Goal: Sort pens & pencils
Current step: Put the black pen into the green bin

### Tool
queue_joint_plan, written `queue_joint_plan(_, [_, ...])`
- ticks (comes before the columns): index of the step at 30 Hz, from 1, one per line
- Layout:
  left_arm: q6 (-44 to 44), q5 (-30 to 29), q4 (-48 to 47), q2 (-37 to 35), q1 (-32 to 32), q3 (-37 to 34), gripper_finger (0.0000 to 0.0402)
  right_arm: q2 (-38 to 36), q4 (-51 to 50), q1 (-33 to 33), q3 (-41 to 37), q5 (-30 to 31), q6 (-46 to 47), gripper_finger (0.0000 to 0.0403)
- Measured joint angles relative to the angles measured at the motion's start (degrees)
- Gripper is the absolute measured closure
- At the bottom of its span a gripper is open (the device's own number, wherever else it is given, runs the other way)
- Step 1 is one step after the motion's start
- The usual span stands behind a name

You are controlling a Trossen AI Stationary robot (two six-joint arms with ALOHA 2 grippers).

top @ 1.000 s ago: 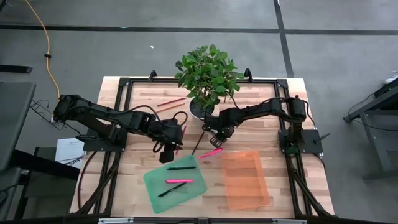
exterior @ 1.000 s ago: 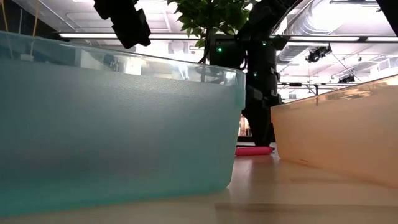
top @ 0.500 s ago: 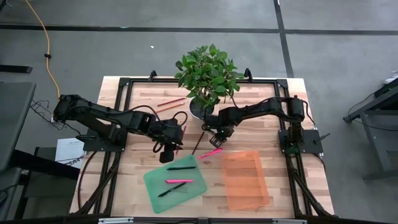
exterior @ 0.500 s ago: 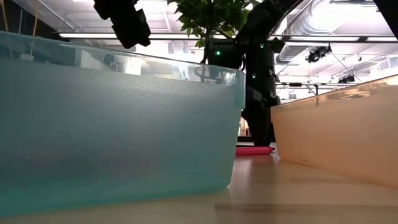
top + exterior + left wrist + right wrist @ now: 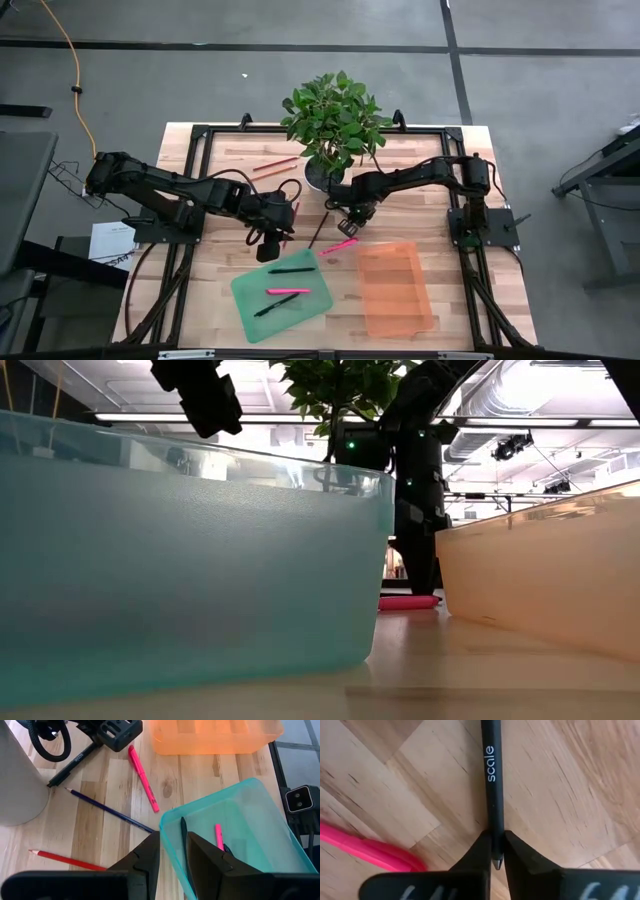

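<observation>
Matt black pen (image 5: 491, 780) on pale wood-grain table (image 5: 560, 785) (frosted translucent plastic bins (image 5: 180, 560))

Wooden table (image 5: 210, 300): trays (image 5: 275, 293), pens (image 5: 339, 245), pencils (image 5: 274, 165), plant (image 5: 332, 120).

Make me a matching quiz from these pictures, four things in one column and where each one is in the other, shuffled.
1. black pen
2. pink pen
3. orange bin
4. red pencil

A. holds nothing
B. between the right gripper fingers
C. on the wood between the bins
D. on the table near the left gripper

Pairs: 1-B, 2-C, 3-A, 4-D
</observation>
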Motion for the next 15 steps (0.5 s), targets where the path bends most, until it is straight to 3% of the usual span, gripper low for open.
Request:
queue_joint_plan(9, [-0.1,0.1,0.1,-1.0,0.0,0.0,0.0316,0.6,-3.7,1.6,5.3,1.3,-1.8,0.0393])
queue_joint_plan(15, [0.1,-1.8,-0.1,-6.5,0.0,0.0,0.0316,0.5,-6.7,4.0,9.9,2.4,-2.8,0.0397])
